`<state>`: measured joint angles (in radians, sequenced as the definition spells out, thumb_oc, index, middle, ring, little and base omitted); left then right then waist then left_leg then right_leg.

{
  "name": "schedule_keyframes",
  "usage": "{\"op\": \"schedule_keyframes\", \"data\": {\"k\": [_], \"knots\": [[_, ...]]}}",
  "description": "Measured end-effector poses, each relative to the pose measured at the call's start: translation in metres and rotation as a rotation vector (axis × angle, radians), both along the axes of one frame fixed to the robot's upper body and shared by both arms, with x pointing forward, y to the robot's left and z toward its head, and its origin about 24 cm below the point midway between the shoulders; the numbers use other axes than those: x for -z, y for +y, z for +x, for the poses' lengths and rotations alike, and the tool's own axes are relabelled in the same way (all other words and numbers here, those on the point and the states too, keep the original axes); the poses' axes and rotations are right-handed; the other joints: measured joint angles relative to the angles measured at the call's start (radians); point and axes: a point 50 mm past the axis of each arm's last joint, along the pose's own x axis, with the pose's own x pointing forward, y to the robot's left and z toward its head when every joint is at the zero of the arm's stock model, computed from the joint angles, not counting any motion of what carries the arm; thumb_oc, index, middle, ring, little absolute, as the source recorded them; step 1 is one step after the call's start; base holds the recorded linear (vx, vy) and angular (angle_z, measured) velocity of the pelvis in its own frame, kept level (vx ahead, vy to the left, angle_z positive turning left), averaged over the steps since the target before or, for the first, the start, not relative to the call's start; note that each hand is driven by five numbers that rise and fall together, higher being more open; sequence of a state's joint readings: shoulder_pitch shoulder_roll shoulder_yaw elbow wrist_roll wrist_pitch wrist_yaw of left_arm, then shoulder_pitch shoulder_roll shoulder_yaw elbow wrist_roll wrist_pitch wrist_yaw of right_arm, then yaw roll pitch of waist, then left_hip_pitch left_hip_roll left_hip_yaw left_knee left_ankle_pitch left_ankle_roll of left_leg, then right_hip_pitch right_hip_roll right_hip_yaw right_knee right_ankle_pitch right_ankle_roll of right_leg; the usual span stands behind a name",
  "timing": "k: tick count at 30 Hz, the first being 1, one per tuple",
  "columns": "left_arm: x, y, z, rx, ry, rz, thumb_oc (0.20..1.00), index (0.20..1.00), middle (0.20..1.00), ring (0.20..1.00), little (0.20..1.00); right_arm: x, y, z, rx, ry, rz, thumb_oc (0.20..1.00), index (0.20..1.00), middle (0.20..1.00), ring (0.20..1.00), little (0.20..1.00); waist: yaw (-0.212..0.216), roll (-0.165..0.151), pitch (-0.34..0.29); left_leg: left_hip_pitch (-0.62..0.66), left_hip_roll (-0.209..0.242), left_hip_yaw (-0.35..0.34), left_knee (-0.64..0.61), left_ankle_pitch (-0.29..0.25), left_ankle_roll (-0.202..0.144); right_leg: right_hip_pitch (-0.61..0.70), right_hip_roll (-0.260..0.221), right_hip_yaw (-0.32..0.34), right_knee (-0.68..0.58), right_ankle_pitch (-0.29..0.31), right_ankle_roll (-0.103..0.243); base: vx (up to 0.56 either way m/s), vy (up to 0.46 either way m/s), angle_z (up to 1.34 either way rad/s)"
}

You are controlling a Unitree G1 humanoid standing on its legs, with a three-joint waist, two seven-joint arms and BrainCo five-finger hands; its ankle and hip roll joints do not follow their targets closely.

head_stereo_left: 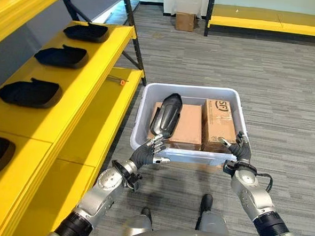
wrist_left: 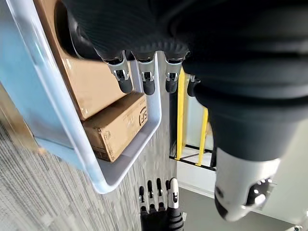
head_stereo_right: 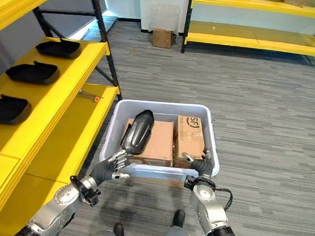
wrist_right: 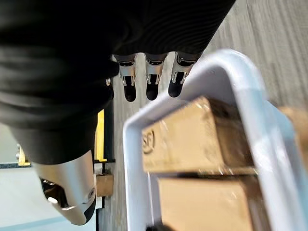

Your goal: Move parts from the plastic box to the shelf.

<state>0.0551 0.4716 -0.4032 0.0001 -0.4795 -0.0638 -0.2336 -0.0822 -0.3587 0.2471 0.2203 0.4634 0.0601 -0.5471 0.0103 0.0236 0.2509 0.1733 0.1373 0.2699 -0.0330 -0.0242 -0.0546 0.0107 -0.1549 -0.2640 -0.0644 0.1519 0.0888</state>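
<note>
1. The yellow shelf runs along the robot's left, with dark parts already lined up on it.
2. The box sits on a carton right in front, holding two cartons side by side.
3. One more part is in the box, propped on the left carton, long axis running near-to-far and tilted up at the far end. Its near end is right at the left hand.
4. That hand is clearly the nearer one, and the shelf is on its side too. Its fingers look loosely spread and reach over the near rim; I can't tell if they touch the part.
5. The right hand is at the near right corner, fingers relaxed, holding nothing.
6. Its wrist view shows the fingers just clear of the rim, which the head views can't settle.
</note>
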Motion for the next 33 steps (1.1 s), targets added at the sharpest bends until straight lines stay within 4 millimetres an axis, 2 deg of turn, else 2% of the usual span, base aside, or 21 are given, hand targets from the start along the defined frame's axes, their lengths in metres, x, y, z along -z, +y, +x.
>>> {"op": "schedule_keyframes", "data": {"k": [3,8,11,14,15,17,19,20,21,22,23,24,25,26,27,28,29,30,31,33], "knots": [[-0.012,-0.007,0.009,0.026,-0.075,-0.017,1.0,1.0,1.0,1.0,1.0,-0.009,-0.01,0.005,-0.004,-0.035,-0.058,1.0,1.0,1.0,1.0,1.0,0.002,0.003,0.006,-0.026,0.016,0.004,0.038,0.009,-0.013,0.012,0.012,-0.02,-0.027,-0.006,-0.01,0.12,-0.059,0.15],[-0.029,-0.02,0.019,0.066,-0.18,-0.059,1.0,1.0,1.0,1.0,1.0,-0.039,0.002,0.031,-0.076,-0.16,-0.047,1.0,1.0,1.0,1.0,1.0,0.008,0.026,0.046,-0.088,0.028,0.02,0.1,0.009,-0.013,-0.022,0.016,-0.023,-0.014,-0.033,-0.019,0.15,-0.111,0.04],[-0.034,-0.024,0.023,0.066,-0.195,-0.069,1.0,1.0,1.0,1.0,1.0,-0.039,0.006,0.032,-0.113,-0.173,-0.033,1.0,1.0,1.0,1.0,1.0,0.003,0.021,0.082,-0.092,0.033,0.024,0.124,0.009,-0.013,-0.038,0.012,-0.02,0.041,-0.065,-0.026,0.13,-0.081,0.01],[-0.033,-0.024,0.023,0.066,-0.189,-0.07,1.0,1.0,1.0,1.0,1.0,-0.035,0.006,0.028,-0.12,-0.164,-0.026,1.0,1.0,1.0,1.0,1.0,-0.001,0.022,0.083,-0.095,0.037,0.034,0.15,0.01,-0.012,-0.039,0.007,-0.023,0.073,-0.095,-0.021,0.1,-0.115,0.08],[-0.028,-0.023,0.022,0.06,-0.16,-0.081,1.0,1.0,1.0,1.0,1.0,-0.034,0.003,0.024,-0.116,-0.184,-0.019,1.0,1.0,1.0,1.0,1.0,-0.002,0.013,0.085,-0.159,0.051,0.046,0.279,0.012,-0.013,-0.073,-0.017,-0.026,0.159,-0.149,-0.027,0.05,-0.062,0.15],[-0.023,-0.021,0.018,0.044,-0.133,-0.097,1.0,1.0,1.0,1.0,1.0,-0.038,0.003,0.025,-0.114,-0.22,-0.012,1.0,1.0,1.0,1.0,1.0,-0.001,0.012,0.088,-0.216,0.076,0.04,0.373,0.036,-0.026,-0.107,-0.021,-0.022,0.217,-0.188,-0.049,0.1,0.086,0.04],[-0.019,-0.021,0.017,0.03,-0.121,-0.105,1.0,1.0,1.0,1.0,1.0,-0.044,0.003,0.025,-0.117,-0.245,-0.011,1.0,1.0,1.0,1.0,1.0,-0.027,0.016,0.085,-0.197,0.104,0.047,0.351,0.046,-0.021,-0.102,-0.008,-0.013,0.222,-0.195,-0.076,0.09,0.398,-0.1],[-0.016,-0.02,0.017,0.019,-0.118,-0.106,1.0,1.0,1.0,1.0,1.0,-0.048,0.003,0.025,-0.122,-0.263,-0.006,1.0,1.0,1.0,1.0,1.0,-0.039,0.009,0.09,-0.2,0.109,0.046,0.328,0.036,-0.04,-0.104,-0.01,0.006,0.216,-0.198,-0.089,0.1,0.427,-0.14],[-0.012,-0.018,0.018,0.003,-0.104,-0.097,1.0,1.0,1.0,1.0,1.0,-0.047,0.004,0.025,-0.124,-0.263,-0.002,1.0,1.0,1.0,1.0,1.0,-0.053,0.009,0.088,-0.186,0.115,0.027,0.231,0.02,-0.061,-0.104,-0.01,0.007,0.196,-0.195,-0.086,0.04,0.361,-0.12],[-0.009,-0.016,0.021,-0.008,-0.094,-0.084,1.0,1.0,1.0,1.0,1.0,-0.046,0.001,0.024,-0.119,-0.255,-0.008,1.0,1.0,1.0,1.0,1.0,-0.057,0.008,0.09,-0.172,0.134,-0.003,0.107,0.039,-0.078,-0.11,-0.01,0.013,0.194,-0.197,-0.085,0.0,0.329,-0.16],[-0.004,-0.015,0.024,-0.016,-0.082,-0.066,1.0,1.0,1.0,1.0,1.0,-0.045,-0.001,0.023,-0.122,-0.242,-0.019,1.0,1.0,1.0,1.0,1.0,-0.051,0.007,0.103,-0.18,0.193,-0.006,0.04,0.066,-0.089,-0.111,-0.012,0.037,0.2,-0.194,-0.092,-0.03,0.434,-0.26],[0.002,-0.015,0.025,-0.013,-0.059,-0.05,1.0,1.0,1.0,1.0,1.0,-0.045,-0.003,0.024,-0.123,-0.237,-0.026,1.0,1.0,1.0,1.0,1.0,-0.047,0.007,0.109,-0.195,0.234,0.0,0.03,0.088,-0.096,-0.112,-0.021,0.048,0.21,-0.196,-0.09,-0.04,0.384,-0.38],[0.006,-0.016,0.023,-0.007,-0.045,-0.045,1.0,1.0,1.0,1.0,1.0,-0.046,-0.002,0.024,-0.128,-0.24,-0.028,1.0,1.0,1.0,1.0,1.0,-0.047,0.009,0.113,-0.211,0.26,0.012,0.03,0.099,-0.093,-0.114,-0.033,0.057,0.222,-0.201,-0.084,-0.03,0.334,-0.36],[0.006,-0.02,0.021,0.015,-0.045,-0.05,1.0,1.0,1.0,1.0,1.0,-0.047,-0.005,0.023,-0.13,-0.241,-0.042,1.0,1.0,1.0,1.0,1.0,-0.053,0.021,0.123,-0.234,0.283,0.057,0.054,0.104,-0.088,-0.119,-0.067,0.052,0.255,-0.208,-0.066,0.0,0.318,-0.23],[0.004,-0.024,0.019,0.028,-0.057,-0.067,1.0,1.0,1.0,1.0,1.0,-0.048,-0.011,0.019,-0.142,-0.237,-0.076,1.0,1.0,1.0,1.0,1.0,-0.068,0.042,0.127,-0.246,0.257,0.074,0.058,0.11,-0.077,-0.121,-0.093,0.061,0.286,-0.212,-0.019,0.01,0.395,-0.32],[0.002,-0.032,0.014,0.03,-0.07,-0.114,1.0,1.0,1.0,1.0,1.0,-0.049,-0.021,0.017,-0.14,-0.22,-0.124,1.0,1.0,1.0,1.0,1.0,-0.073,0.12,0.111,-0.23,0.19,0.032,0.052,0.104,-0.044,-0.128,-0.098,0.086,0.316,-0.216,0.034,0.01,0.503,-0.54],[-0.003,-0.025,0.018,0.012,-0.099,-0.107,1.0,1.0,1.0,1.0,1.0,-0.041,-0.017,0.016,-0.116,-0.198,-0.086,1.0,1.0,1.0,1.0,1.0,-0.056,0.099,0.137,-0.197,0.106,-0.006,0.061,0.118,-0.084,-0.142,-0.152,0.121,0.372,-0.228,0.07,-0.01,0.392,-0.52],[-0.007,-0.02,0.021,0.004,-0.115,-0.096,1.0,1.0,1.0,1.0,1.0,-0.034,-0.008,0.013,-0.133,-0.17,-0.061,1.0,1.0,1.0,1.0,1.0,-0.044,0.063,0.149,-0.194,0.066,-0.002,0.054,0.11,-0.07,-0.144,-0.189,0.088,0.376,-0.228,0.07,-0.03,0.271,-0.14],[-0.012,-0.016,0.025,0.007,-0.136,-0.077,1.0,1.0,1.0,1.0,1.0,-0.029,-0.001,0.011,-0.131,-0.159,-0.026,1.0,1.0,1.0,1.0,1.0,-0.035,0.038,0.151,-0.21,0.037,-0.009,0.054,0.114,-0.059,-0.139,-0.212,0.086,0.358,-0.219,0.069,-0.02,0.212,0.3],[-0.012,-0.01,0.025,0.015,-0.139,-0.048,1.0,1.0,1.0,1.0,1.0,-0.029,0.007,0.013,-0.135,-0.168,0.004,1.0,1.0,1.0,1.0,1.0,-0.005,0.029,0.153,-0.216,0.021,-0.017,0.055,0.115,-0.046,-0.135,-0.225,0.085,0.353,-0.185,0.068,0.0,0.203,0.3]]}}
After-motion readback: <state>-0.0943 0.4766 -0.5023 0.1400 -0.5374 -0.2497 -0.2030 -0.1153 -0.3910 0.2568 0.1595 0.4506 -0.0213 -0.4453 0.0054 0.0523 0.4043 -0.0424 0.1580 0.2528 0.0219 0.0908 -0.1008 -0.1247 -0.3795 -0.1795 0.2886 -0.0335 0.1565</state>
